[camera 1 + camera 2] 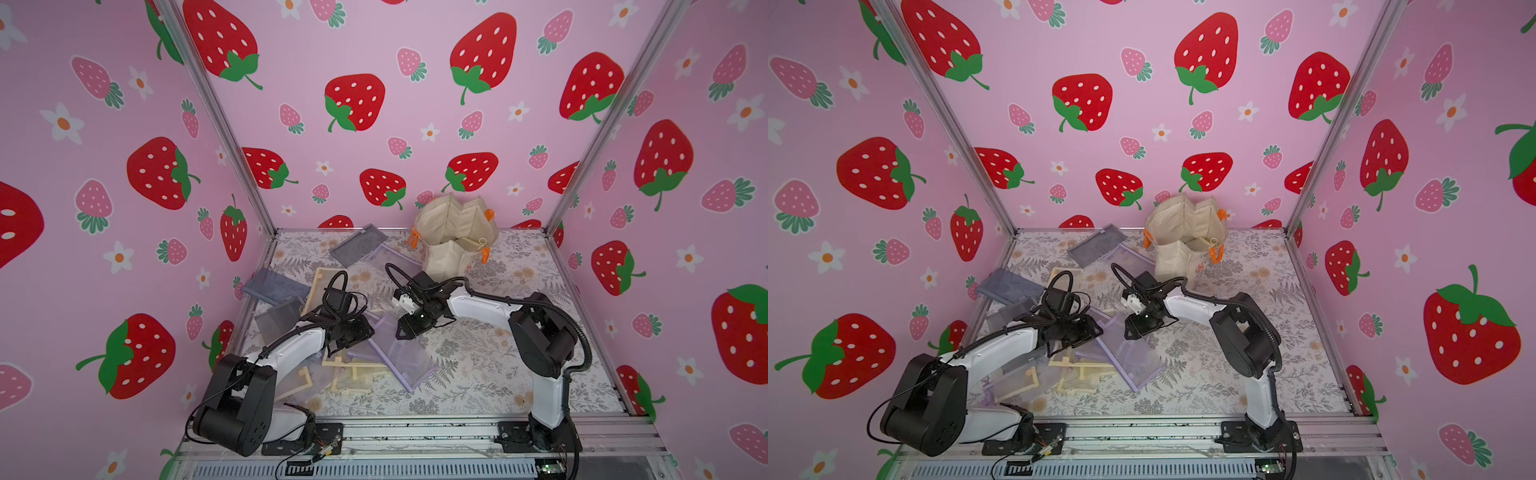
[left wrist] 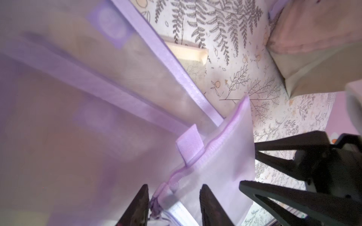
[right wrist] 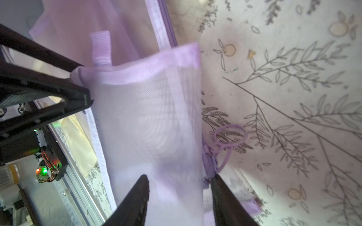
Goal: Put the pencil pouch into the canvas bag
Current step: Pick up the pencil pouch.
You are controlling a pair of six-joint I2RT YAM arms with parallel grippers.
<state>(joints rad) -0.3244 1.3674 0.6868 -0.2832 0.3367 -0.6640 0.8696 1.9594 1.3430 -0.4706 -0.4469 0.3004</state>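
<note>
Early stage; pickup only, pouch unbagged.
Straddling pencil pouch point(image 3: 147, 117) with left tool point(image 2: 174, 187) and right tool point(image 3: 179, 178), firm hold impossible to tell; yet to carry into canvas bag point(image 1: 449, 257).

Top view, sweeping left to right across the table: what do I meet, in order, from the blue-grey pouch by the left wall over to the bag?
In a top view: blue-grey pouch → left gripper → right gripper → canvas bag.
</note>
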